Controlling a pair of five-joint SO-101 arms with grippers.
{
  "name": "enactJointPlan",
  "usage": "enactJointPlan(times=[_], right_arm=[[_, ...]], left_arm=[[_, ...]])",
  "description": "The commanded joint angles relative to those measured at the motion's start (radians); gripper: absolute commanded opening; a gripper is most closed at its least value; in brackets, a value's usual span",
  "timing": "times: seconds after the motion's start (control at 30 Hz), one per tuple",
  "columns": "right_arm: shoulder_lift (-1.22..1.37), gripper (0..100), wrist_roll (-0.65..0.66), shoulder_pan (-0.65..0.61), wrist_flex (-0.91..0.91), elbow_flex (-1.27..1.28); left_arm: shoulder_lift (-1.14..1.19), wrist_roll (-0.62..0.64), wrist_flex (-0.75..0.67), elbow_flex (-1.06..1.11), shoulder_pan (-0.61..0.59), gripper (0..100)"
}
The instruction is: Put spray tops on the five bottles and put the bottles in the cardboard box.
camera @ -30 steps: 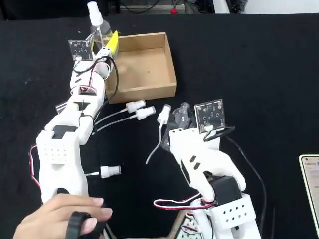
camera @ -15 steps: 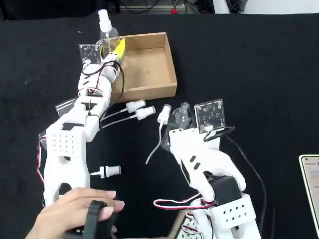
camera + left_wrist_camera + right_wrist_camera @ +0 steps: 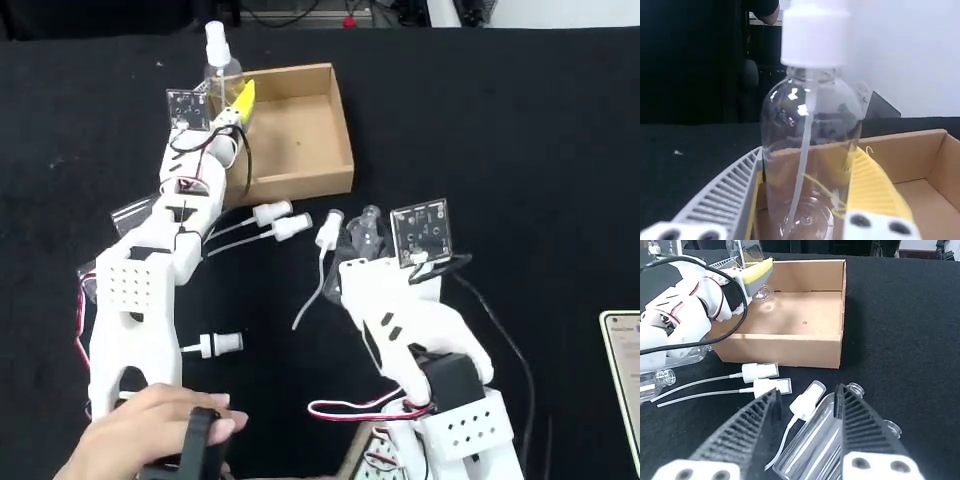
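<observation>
My left claw is clamped on a spray bottle with its top on, held upright at the ten o'clock corner of the cardboard box. My right claw hovers part open and empty above an uncapped bottle at the box's five o'clock, with a loose spray top just beside it.

The bottle is clear glossy plastic, the box matt brown cardboard.

High view: fixed overhead, looking steeply down on the whole black surface. Left wrist view: very near, level, facing over the cardboard box rim toward the room. Right wrist view: low above the surface, facing forward; cardboard box shared by all three.
</observation>
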Motion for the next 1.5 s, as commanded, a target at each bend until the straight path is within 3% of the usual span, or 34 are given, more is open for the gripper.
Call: enactJointPlan(times=[0.0, 1.03, 1.23, 1.47], right_arm=[[-0.010, 17.6, 0.003, 0.021, -0.028, -0.010], [-0.010, 17.6, 0.008, 0.021, -0.028, -0.013], [-0.010, 17.6, 0.008, 0.021, -0.028, -0.013], [-0.010, 17.6, 0.008, 0.021, -0.028, -0.013]], left_arm=[[0.017, -0.017, -0.005, -0.039, 0.016, 21], [0.021, -0.008, -0.012, -0.143, 0.031, 21], [-0.107, 0.075, 0.000, -0.058, 0.041, 21], [-0.089, 0.081, 0.249, -0.140, 0.042, 21]])
